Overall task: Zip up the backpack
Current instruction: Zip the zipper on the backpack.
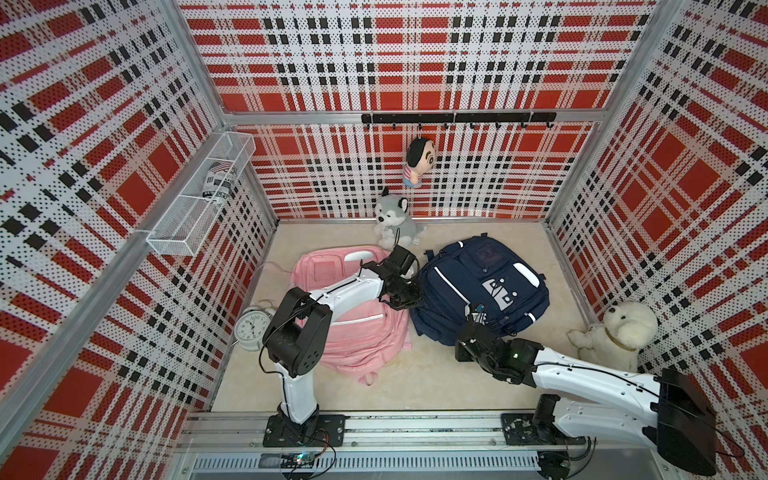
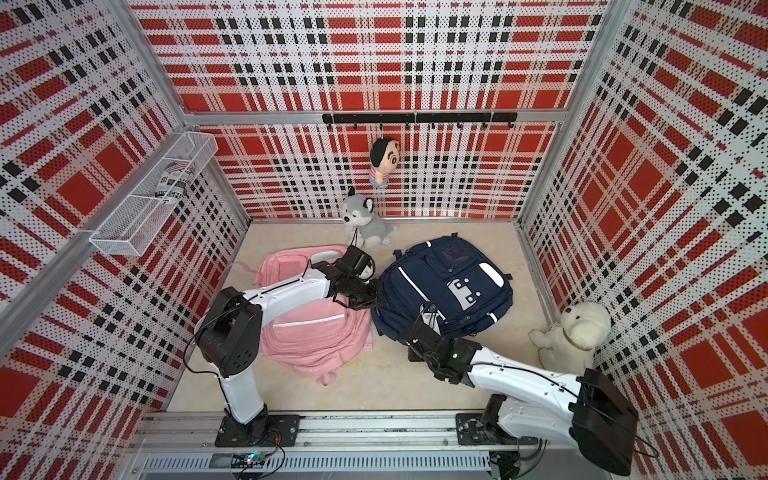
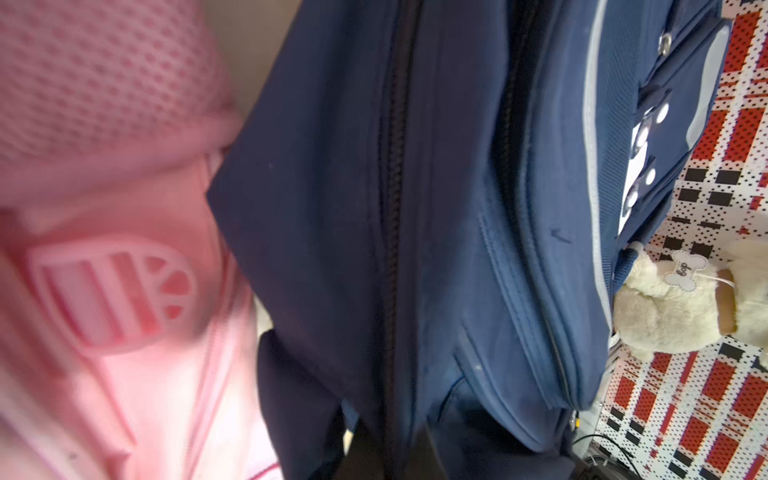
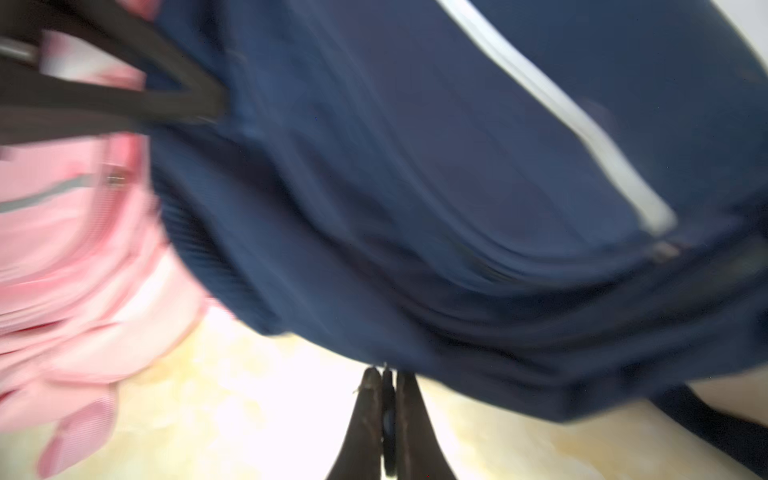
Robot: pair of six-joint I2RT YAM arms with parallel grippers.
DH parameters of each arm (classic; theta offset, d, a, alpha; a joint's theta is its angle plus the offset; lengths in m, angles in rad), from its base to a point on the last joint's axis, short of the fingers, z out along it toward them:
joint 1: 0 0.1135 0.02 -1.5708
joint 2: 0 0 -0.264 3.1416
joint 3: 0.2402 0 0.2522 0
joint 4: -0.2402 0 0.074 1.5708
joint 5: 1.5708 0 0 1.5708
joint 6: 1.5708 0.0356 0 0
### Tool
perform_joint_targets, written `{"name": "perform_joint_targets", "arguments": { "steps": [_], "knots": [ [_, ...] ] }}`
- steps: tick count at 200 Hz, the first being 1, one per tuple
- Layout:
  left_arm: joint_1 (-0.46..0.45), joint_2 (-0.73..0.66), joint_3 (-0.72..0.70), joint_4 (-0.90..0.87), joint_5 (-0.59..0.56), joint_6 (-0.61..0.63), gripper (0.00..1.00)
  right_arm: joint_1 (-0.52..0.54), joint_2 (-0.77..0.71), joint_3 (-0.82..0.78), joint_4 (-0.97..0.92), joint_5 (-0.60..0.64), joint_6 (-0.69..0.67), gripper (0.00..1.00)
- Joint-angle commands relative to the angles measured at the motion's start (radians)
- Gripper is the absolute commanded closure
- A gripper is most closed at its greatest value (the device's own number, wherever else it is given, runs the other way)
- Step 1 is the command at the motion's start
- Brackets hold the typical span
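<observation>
The blue backpack on the tabletop looks soft and floppy, so the left tool pinches its side and the right tool pinches the small zipper pull.

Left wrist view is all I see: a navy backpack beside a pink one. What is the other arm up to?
Observer: The right arm's fingers are shut on a thin dark tab at the navy backpack's near edge.
Operator: Anything else lying around?
Observer: A white alarm clock lies beside the pink backpack, away from the navy one.
Operator: Anything hanging up?
Observer: A boy doll hangs from a black hook rail.
</observation>
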Motion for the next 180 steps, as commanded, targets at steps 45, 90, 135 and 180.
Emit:
{"name": "perform_joint_targets", "arguments": {
  "steps": [45, 90, 135, 180],
  "knots": [
    [0.207, -0.087, 0.007, -0.01, -0.077, 0.178, 1.0, -0.153, -0.029, -0.055, -0.268, 0.044, 0.071, 1.0],
    [0.223, -0.119, -0.002, -0.012, -0.014, 0.214, 1.0, -0.275, -0.025, -0.01, -0.201, 0.079, 0.014, 1.0],
    [0.252, -0.158, -0.038, -0.013, 0.029, 0.236, 1.0, -0.394, 0.043, 0.025, -0.197, 0.143, -0.063, 1.0],
    [0.292, -0.199, -0.075, -0.011, 0.085, 0.249, 1.0, -0.476, 0.008, 0.024, -0.051, 0.226, -0.186, 1.0]
  ]
}}
